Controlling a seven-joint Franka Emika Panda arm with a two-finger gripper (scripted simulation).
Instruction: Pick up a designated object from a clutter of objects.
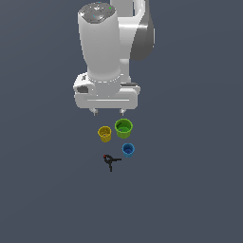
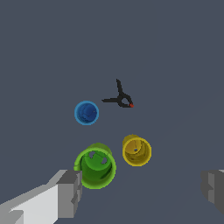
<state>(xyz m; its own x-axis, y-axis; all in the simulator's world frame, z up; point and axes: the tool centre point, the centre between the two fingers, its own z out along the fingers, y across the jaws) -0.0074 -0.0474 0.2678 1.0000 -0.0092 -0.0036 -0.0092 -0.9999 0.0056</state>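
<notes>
The mustard-yellow cup (image 1: 104,134) stands upright on the grey floor, open end up, also seen in the wrist view (image 2: 136,150). The larger green cup (image 1: 123,128) stands right beside it on the exterior view's right (image 2: 95,166). The smaller blue cup (image 1: 128,150) is nearer the camera (image 2: 86,113). A tiny black clamp with a red tip (image 1: 110,160) lies beside the blue cup (image 2: 120,98). My gripper (image 1: 108,112) is open and empty, hanging above and behind the cups; its two fingers (image 2: 70,192) stand wide apart.
The white arm (image 1: 107,52) rises behind the cups at the top of the exterior view. A flat dark grey floor (image 1: 190,190) surrounds the four objects on all sides.
</notes>
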